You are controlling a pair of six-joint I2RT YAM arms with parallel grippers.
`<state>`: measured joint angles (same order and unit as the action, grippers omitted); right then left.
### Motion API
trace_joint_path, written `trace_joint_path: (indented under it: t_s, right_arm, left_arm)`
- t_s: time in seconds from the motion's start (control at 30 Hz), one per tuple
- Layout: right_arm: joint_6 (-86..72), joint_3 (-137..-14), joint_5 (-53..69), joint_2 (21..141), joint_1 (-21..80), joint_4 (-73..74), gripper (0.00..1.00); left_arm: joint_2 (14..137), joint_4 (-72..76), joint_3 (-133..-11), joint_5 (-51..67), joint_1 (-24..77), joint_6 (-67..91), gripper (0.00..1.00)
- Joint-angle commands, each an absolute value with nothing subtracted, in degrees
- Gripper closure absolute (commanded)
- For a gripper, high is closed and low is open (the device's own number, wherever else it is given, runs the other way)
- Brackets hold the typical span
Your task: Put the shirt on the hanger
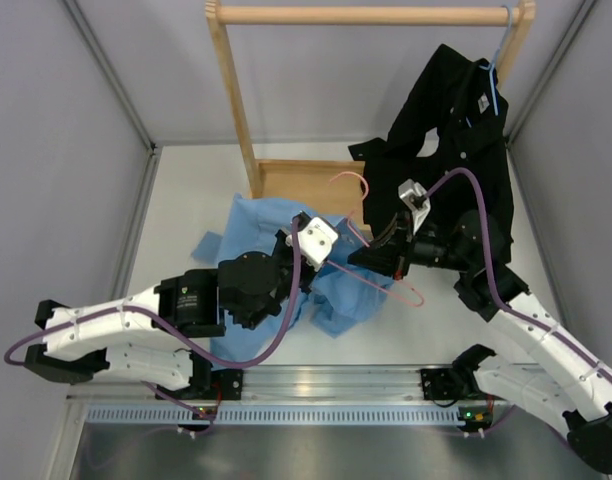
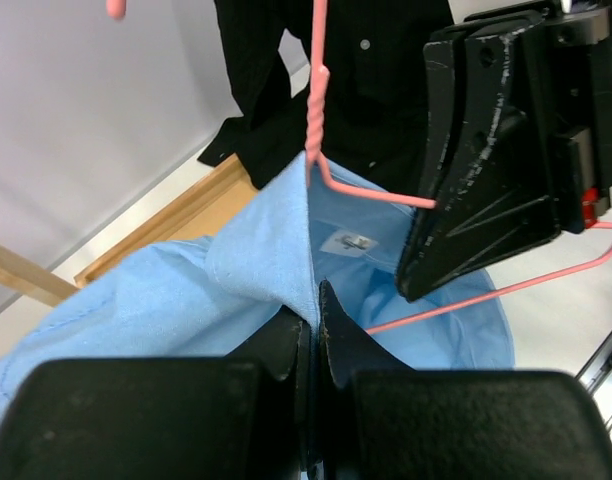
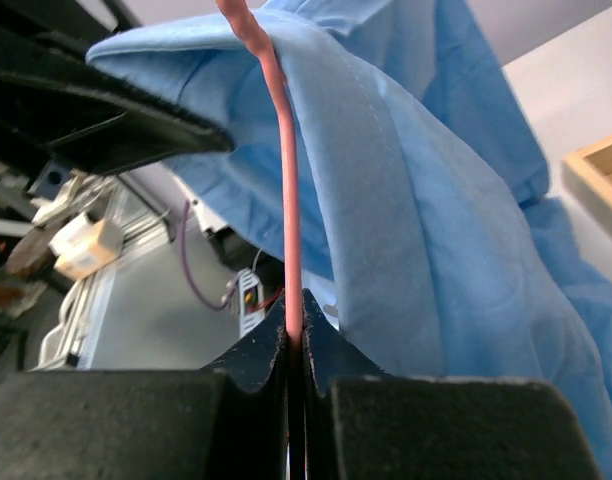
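Left gripper (image 2: 314,300) pinches light-blue fabric shirt (image 2: 166,300); right gripper (image 3: 295,315) clamps thin pink wire hanger (image 3: 289,220); tugging may pull the shirt off.

I see both arms reaching inward from the near edge, elbows out, wrists almost meeting at centre. Left gripper (image 2: 314,300): jaws pressed together on the shirt (image 2: 166,300). Right gripper (image 3: 295,325), just right of it: jaws pinched on the hanger (image 3: 288,220).
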<state>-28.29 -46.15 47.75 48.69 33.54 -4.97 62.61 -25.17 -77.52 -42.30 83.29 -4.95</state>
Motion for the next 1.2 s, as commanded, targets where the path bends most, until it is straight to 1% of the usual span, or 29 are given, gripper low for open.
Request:
trace_joint_path:
  t_s: [0.0,0.07,0.2,0.27,0.4,0.5,0.63,0.7,0.73,0.77,0.83,0.87,0.93,0.97,1.0,1.07,1.1,1.17]
  right_arm:
    - [-30.9,-45.3,38.7,47.2,33.8,-15.0,1.0]
    - [-30.1,-46.2,36.2,47.5,34.8,-13.2,1.0]
    - [-22.4,-51.2,25.8,48.0,37.0,3.5,1.0]
    - [-21.6,-51.5,26.2,48.0,37.0,5.1,1.0]
    - [-21.7,-50.2,33.8,47.4,37.0,1.8,1.0]
    - [-21.7,-48.5,31.7,45.2,37.0,0.5,1.0]
    - [-22.8,-44.7,31.3,42.2,37.0,-6.3,1.0]
    - [-24.3,-43.0,32.2,41.6,37.0,-10.7,1.0]
    - [-24.9,-42.5,32.1,41.3,37.0,-12.1,1.0]
    - [-25.7,-42.1,31.6,41.2,37.0,-14.4,1.0]
    - [-26.3,-41.7,30.9,41.0,37.0,-15.8,1.0]
    - [-26.4,-41.5,30.0,41.0,37.0,-16.4,1.0]
    - [-26.5,-40.4,28.7,40.3,37.0,-18.0,1.0]
    - [-26.3,-39.9,27.5,40.0,37.0,-18.6,1.0]
    - [-26.0,-39.1,27.1,39.6,37.0,-19.0,1.0]
    - [-25.1,-38.4,26.9,38.9,37.0,-19.2,1.0]
    - [-25.0,-38.1,27.0,38.8,37.0,-18.9,1.0]
    - [-24.5,-37.7,27.9,38.6,36.9,-18.1,1.0]
  left_arm:
    - [62.0,-20.2,-77.7,-39.0,83.3,-5.5,1.0]
    - [63.1,-21.1,-79.3,-38.6,83.4,-4.7,1.0]
    - [67.7,-23.6,-83.2,-38.7,83.5,-1.4,1.0]
    - [68.6,-23.4,-84.1,-40.2,83.6,1.7,1.0]
    - [71.4,-23.5,-86.3,-45.4,83.5,3.1,0.99]
    - [72.2,-24.0,-86.5,-52.5,83.5,3.7,0.97]
    - [71.6,-25.9,-87.2,-58.8,83.4,4.4,0.93]
    - [71.7,-27.3,-87.8,-56.6,83.4,2.7,0.89]
    - [71.7,-27.8,-88.2,-55.0,83.4,2.6,0.86]
    - [72.2,-28.4,-89.1,-51.1,83.3,2.2,0.75]
    - [72.5,-29.8,-89.9,-45.7,83.5,0.8,0.59]
    - [72.6,-30.1,-90.5,-41.4,83.4,0.5,0.4]
    - [72.4,-30.8,-91.4,-37.3,83.5,-2.1,0.17]
    - [71.8,-30.8,-92.5,-35.3,83.5,-2.8,0.1]
    - [71.5,-30.8,-93.4,-35.2,83.5,-3.9,0.04]
    - [70.2,-30.6,-95.4,-37.8,83.5,-5.4,0.02]
    - [69.8,-30.0,-96.9,-39.0,83.4,-9.2,0.02]
    - [68.3,-24.2,-95.5,-41.3,82.4,-15.0,0.02]
